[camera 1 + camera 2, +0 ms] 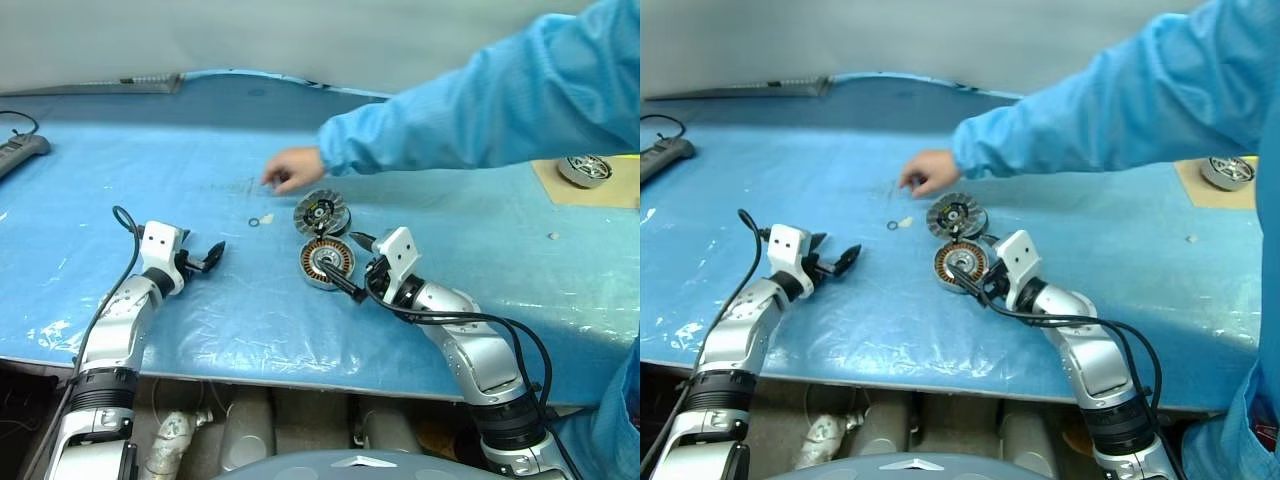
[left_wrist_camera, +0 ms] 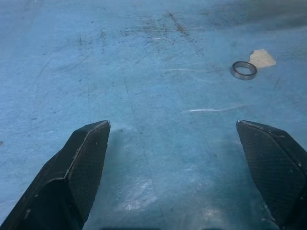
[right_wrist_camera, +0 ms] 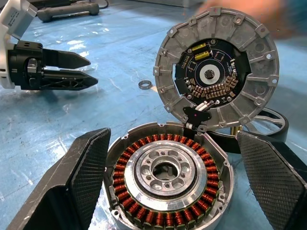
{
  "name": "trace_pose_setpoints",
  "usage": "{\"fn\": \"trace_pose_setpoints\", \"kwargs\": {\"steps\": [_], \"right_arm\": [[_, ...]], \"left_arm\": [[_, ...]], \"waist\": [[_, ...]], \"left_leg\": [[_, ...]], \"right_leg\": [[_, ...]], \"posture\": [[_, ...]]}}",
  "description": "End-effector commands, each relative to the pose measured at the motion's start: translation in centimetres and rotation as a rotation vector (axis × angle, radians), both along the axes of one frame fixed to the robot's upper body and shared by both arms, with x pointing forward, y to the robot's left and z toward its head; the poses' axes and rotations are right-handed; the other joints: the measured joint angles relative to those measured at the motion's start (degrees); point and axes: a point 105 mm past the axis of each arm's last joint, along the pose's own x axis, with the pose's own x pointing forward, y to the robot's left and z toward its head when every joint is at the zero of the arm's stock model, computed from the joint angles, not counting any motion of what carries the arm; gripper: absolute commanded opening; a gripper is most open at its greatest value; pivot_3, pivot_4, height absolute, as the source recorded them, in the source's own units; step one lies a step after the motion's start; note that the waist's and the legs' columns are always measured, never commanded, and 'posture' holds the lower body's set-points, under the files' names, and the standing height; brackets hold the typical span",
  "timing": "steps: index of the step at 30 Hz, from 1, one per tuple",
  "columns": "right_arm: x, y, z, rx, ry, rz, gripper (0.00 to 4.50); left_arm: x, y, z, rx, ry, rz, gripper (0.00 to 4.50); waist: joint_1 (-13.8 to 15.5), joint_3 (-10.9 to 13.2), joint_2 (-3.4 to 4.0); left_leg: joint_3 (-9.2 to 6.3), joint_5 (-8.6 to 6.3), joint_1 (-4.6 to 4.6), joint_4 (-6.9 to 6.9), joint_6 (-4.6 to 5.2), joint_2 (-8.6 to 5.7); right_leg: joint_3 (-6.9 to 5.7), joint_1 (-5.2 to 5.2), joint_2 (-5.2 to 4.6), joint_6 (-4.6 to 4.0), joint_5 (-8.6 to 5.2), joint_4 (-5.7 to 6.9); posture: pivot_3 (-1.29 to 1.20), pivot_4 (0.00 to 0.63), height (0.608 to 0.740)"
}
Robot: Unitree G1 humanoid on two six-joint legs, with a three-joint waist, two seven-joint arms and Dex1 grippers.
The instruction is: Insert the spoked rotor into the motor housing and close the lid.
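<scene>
The motor housing [image 3: 168,177] lies open on the blue table, its copper windings ringing a silver centre. The hinged lid [image 3: 216,72] stands up behind it, inner face toward my right wrist. The spoked rotor [image 3: 277,127] lies flat behind the lid, mostly hidden, with a dark rim and one silver spoke showing. My right gripper [image 1: 350,262] is open, a finger on each side of the housing's near edge, holding nothing. My left gripper [image 1: 205,258] hovers open and empty over bare table, well to the left of the housing.
A person's hand [image 1: 292,168] in a blue sleeve reaches over the table just behind the lid. A tiny washer [image 2: 243,70] and a tan scrap [image 2: 261,57] lie ahead of my left gripper. A second motor [image 1: 585,170] rests on a tan mat far right; a power strip [image 1: 20,152] far left.
</scene>
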Motion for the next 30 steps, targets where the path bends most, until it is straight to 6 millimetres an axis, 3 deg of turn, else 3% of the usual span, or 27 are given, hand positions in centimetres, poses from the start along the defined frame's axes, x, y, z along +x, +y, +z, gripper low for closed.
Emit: {"fn": "trace_pose_setpoints", "kwargs": {"steps": [1,12,22,30], "right_arm": [[-0.2,0.0,1.5,0.030,-0.057,0.007,4.46],[0.1,-0.1,1.8,0.042,-0.077,-0.006,4.46],[0.2,-0.5,1.3,0.046,-0.083,-0.046,4.46],[-0.2,-0.7,1.3,0.068,-0.099,-0.051,4.46]], "left_arm": [[0.1,-0.5,1.1,-0.003,-0.043,-0.028,4.50],[1.4,-5.0,1.7,0.026,-0.071,-0.224,4.50],[5.3,-8.3,2.4,0.041,-0.080,-0.267,4.50],[6.6,-8.2,1.0,0.114,-0.016,-0.249,4.50]], "waist": [[0.0,0.0,0.00],[0.1,0.0,0.00],[0.1,0.0,0.00],[0.1,0.0,-0.01]], "left_leg": [[0.00,0.00,0.00,0.00,0.00,0.00],[0.01,0.00,-0.02,-0.03,0.00,0.00],[0.03,0.01,-0.06,-0.03,0.00,-0.05],[0.02,0.01,-0.06,-0.07,-0.01,-0.06]], "right_leg": [[0.00,0.00,0.00,0.00,0.00,0.00],[0.01,0.01,-0.05,0.00,0.00,-0.01],[-0.01,-0.02,-0.05,0.21,0.12,-0.04],[-0.02,-0.02,-0.03,0.23,0.13,-0.05]], "posture": [[0.00,0.150,0.740],[0.00,0.150,0.740],[0.00,0.150,0.740],[0.00,0.150,0.740]]}}
